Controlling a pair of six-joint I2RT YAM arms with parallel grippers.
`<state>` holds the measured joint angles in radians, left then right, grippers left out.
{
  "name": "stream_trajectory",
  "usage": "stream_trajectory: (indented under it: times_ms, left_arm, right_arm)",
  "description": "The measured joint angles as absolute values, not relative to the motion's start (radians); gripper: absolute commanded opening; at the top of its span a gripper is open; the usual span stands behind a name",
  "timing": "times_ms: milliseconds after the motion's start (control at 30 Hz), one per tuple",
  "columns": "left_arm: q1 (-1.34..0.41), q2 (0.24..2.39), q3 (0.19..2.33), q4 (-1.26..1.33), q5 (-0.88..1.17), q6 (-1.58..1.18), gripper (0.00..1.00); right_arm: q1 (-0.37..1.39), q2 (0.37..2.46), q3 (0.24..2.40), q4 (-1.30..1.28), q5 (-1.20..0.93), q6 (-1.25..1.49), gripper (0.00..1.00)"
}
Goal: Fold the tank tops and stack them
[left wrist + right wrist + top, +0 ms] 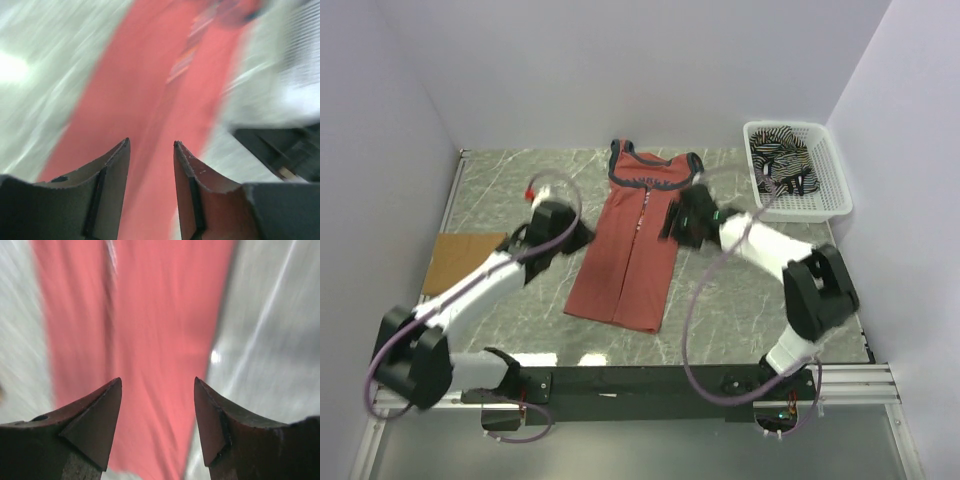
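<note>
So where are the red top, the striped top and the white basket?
red top point(625, 265): top view, middle of its body.
striped top point(778, 160): top view, on the bunched cloth.
white basket point(815, 207): top view, its near wall.

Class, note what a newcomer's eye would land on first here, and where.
The brick-red tank top draws the eye first, lying long and narrow at the middle of the table. The left tool and right tool flank it, both open and empty. At the far right, a striped top sits in the white basket.

Nothing legible anywhere; the brick-red tank top point(620, 270) bears markings down its middle (too small and blurred to read).
</note>
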<state>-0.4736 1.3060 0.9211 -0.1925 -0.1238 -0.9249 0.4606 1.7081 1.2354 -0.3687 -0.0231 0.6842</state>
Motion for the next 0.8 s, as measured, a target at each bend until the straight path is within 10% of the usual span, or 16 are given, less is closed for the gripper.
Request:
stream_trajectory:
  times_ms: [333,800]
  left_arm:
    - [-0.543,0.912,0.420,-0.413,-0.178,-1.053,0.45]
    - [-0.567,0.909,0.375,-0.419,-0.270,-1.122,0.46]
  right_arm:
    - [0.834,1.212,0.522,-0.315,0.076,1.041,0.64]
    - [0.997,1.163,0.417,-0.158,0.157,1.350,0.62]
